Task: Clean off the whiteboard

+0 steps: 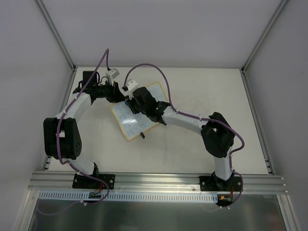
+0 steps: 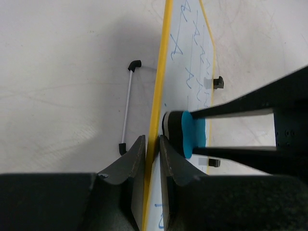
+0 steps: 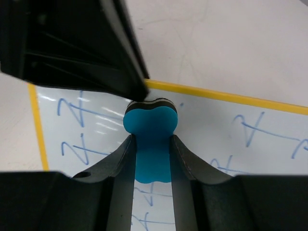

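For wiping, the scribbled whiteboard (image 1: 130, 122) is clamped by the left pincer (image 2: 152, 144), and the blue eraser (image 3: 149, 118) gripped by the right pincer (image 3: 151, 139) should next be swept across.

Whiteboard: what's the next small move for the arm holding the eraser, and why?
Probably slide the right tool, shut on the blue eraser, across the whiteboard away from the yellow rim that the left tool pinches. The eraser sits by that rim, and blue scribbles cover the surface beyond it.
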